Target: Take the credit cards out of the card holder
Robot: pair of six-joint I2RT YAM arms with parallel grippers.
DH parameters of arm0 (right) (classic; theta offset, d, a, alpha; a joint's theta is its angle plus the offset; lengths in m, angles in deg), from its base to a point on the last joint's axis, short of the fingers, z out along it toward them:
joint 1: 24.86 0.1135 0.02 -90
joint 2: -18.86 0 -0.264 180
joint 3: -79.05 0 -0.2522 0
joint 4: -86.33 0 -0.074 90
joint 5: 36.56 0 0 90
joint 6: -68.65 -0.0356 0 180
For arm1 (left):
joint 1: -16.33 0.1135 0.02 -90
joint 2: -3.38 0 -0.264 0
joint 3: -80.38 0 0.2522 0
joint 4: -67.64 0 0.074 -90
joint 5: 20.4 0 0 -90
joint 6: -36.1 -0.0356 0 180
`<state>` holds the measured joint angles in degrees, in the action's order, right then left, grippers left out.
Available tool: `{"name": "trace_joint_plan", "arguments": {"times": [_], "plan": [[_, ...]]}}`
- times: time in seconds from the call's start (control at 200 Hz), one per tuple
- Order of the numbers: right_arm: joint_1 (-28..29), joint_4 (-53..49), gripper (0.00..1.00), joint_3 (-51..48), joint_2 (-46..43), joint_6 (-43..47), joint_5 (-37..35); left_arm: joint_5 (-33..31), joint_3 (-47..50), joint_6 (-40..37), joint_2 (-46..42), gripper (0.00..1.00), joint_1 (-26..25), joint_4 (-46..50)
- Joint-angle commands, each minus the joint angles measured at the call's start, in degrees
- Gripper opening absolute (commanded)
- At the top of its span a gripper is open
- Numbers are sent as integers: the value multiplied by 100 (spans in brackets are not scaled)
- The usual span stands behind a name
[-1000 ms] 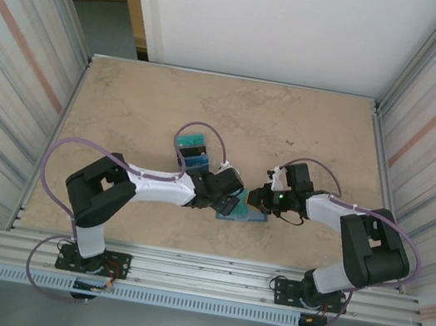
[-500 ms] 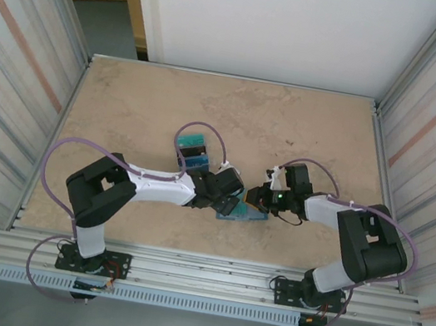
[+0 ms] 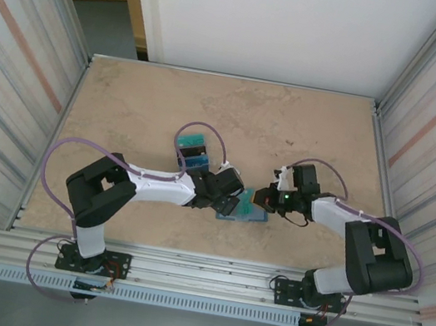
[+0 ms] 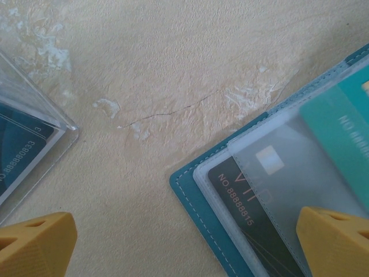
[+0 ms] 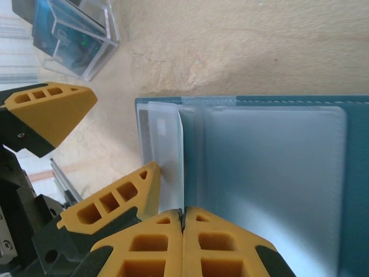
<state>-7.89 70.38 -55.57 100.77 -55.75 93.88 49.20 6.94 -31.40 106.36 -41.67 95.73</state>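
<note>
While left jaws gape between clear box (image 4: 34, 133) and card holder (image 4: 189, 199), right jaws pinch its clear sleeve (image 5: 265, 173).

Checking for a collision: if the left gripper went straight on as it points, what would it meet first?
Likely the card holder, since one finger of the open left gripper lines up with its corner; midway between the fingers lies bare table. Depth is unclear.

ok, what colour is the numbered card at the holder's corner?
Black card, pale digits, behind a frosted sleeve. Clearest in the left wrist view.
</note>
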Motion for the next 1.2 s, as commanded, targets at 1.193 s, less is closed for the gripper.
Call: {"name": "trace_joint_plan", "arguments": {"times": [1.193], "plan": [[897, -1558, 0, 1178, -2022, 1840, -321, 3305, 676, -2005, -3076, 95, 1188, -596]]}}
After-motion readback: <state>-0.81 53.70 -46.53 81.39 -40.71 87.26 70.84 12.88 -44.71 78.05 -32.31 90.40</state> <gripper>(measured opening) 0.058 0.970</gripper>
